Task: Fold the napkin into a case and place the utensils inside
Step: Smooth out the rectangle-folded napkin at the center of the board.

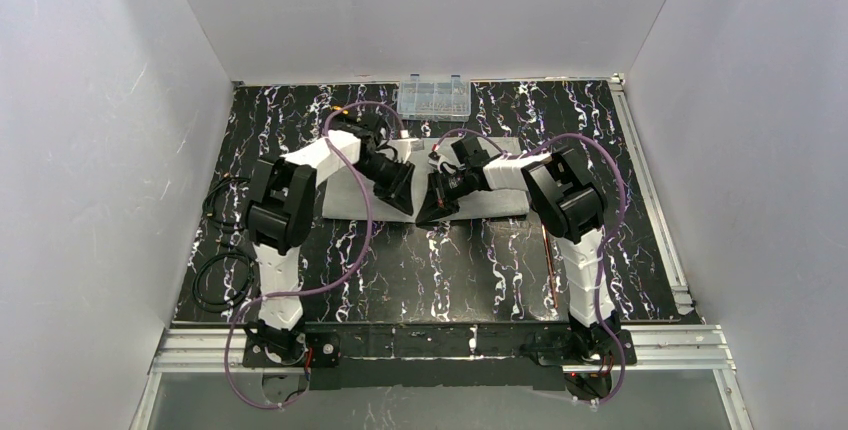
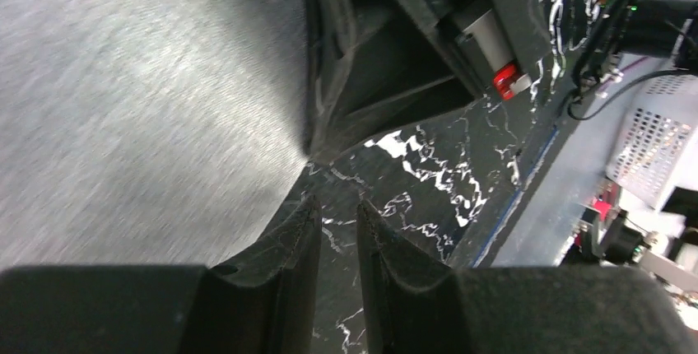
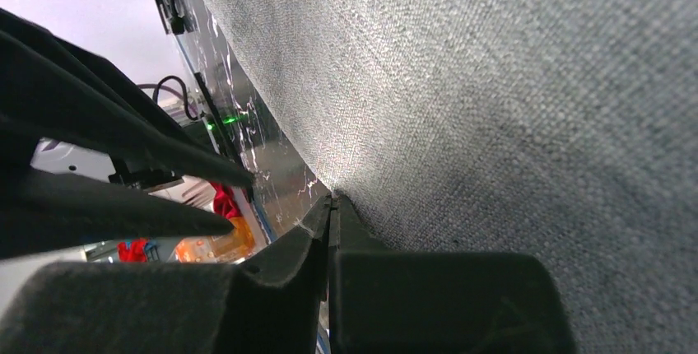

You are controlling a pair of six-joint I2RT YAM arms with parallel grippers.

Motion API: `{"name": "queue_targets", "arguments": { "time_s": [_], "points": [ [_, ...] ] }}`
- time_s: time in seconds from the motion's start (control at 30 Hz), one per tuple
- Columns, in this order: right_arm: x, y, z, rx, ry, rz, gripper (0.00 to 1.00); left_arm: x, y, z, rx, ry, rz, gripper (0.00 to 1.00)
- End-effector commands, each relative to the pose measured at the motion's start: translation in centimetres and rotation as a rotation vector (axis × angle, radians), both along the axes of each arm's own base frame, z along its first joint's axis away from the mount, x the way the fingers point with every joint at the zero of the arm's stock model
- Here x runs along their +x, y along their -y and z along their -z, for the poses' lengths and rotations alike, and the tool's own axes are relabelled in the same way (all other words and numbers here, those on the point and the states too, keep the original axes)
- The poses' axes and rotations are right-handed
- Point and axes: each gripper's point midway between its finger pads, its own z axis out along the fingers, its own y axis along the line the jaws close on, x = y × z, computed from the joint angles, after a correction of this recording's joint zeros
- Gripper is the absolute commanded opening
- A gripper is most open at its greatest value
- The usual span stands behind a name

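The light-grey napkin [image 1: 345, 198] lies flat in the middle of the table, partly under both arms. My left gripper [image 1: 403, 195] points down at its near edge. In the left wrist view this gripper [image 2: 337, 204] is open by a narrow gap, with only marbled table between the fingers and the napkin [image 2: 123, 107] just to their left. My right gripper [image 1: 436, 212] is right beside it. In its own view the right gripper [image 3: 332, 197] is shut, tips pinched on the napkin's [image 3: 494, 82] edge. Thin copper utensils [image 1: 546, 265] lie by the right arm.
A clear plastic compartment box [image 1: 433, 98] stands at the back edge behind the napkin. Black cable loops [image 1: 222, 200] lie at the table's left side. The right arm's dark body [image 2: 411, 41] fills the top of the left wrist view, very close.
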Motion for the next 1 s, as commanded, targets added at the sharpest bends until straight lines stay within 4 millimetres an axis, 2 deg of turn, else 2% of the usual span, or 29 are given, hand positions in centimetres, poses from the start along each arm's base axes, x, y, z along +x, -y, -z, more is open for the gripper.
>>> {"name": "queue_targets", "arguments": {
  "time_s": [0.0,0.23,0.4,0.53,0.67,0.87,0.97],
  "points": [
    [-0.5,0.8,2.4,-0.072,-0.019,0.018,0.10,-1.5,2.0,0.4,-0.099,-0.112,-0.013,0.22],
    [-0.5,0.7,2.1,-0.064,-0.017,0.037,0.09,-1.7,2.0,2.4,-0.077,-0.148,-0.004,0.21],
    [-0.2,0.5,1.7,-0.056,-0.014,0.047,0.09,-2.4,0.5,4.3,0.021,-0.165,0.020,0.19],
    [0.0,0.4,1.2,-0.054,-0.007,0.051,0.08,-3.1,-2.1,5.6,0.157,-0.172,0.040,0.18],
    [0.1,0.5,1.0,-0.058,0.000,0.055,0.08,-3.6,-5.1,5.6,0.233,-0.191,0.049,0.17],
    [0.0,0.7,0.9,-0.064,0.006,0.059,0.08,-1.9,-11.3,4.6,0.227,-0.254,-0.068,0.17],
    [0.0,0.7,0.7,-0.065,0.011,0.063,0.08,-1.8,-13.4,4.4,0.208,-0.295,-0.105,0.17]
  ]
}}
